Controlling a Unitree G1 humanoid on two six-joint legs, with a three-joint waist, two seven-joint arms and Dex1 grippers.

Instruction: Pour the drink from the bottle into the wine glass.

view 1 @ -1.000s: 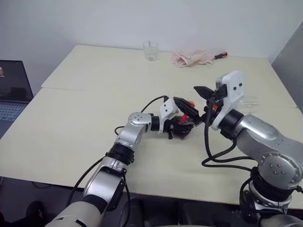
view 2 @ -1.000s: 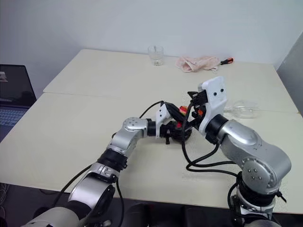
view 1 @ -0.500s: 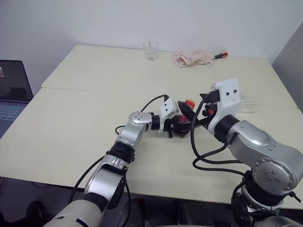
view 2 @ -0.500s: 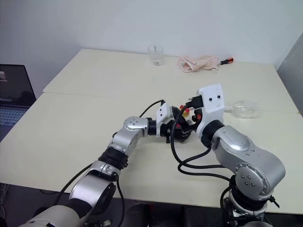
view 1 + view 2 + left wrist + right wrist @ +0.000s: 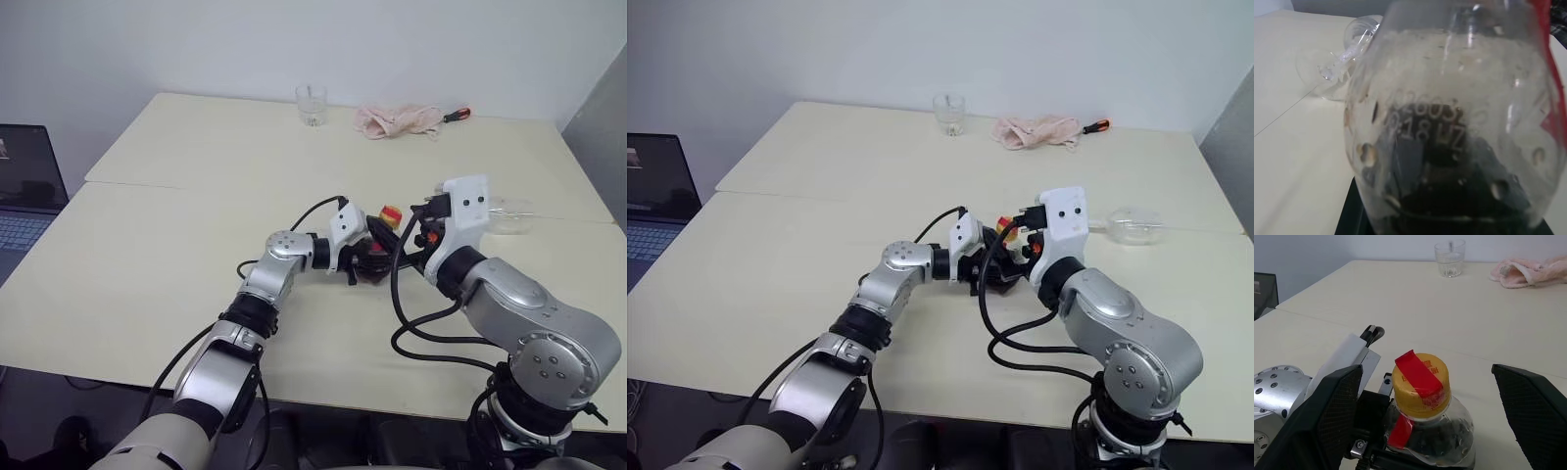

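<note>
A small bottle (image 5: 1422, 416) stands upright mid-surface (image 5: 176, 245). The left arm reaches in level from its left, fingers (image 5: 364, 257) clamped on its body. The right gripper (image 5: 1430, 396) faces the yellow cap (image 5: 1420, 378), its fingers (image 5: 1327, 416) spread wide on either side, not touching. The wine glass (image 5: 1132, 225) lies on its side, right of the bottle.

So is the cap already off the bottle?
No, the yellow cap with its red strip sits on the neck of the bottle, with the right gripper's fingers spread on either side of it.
</note>
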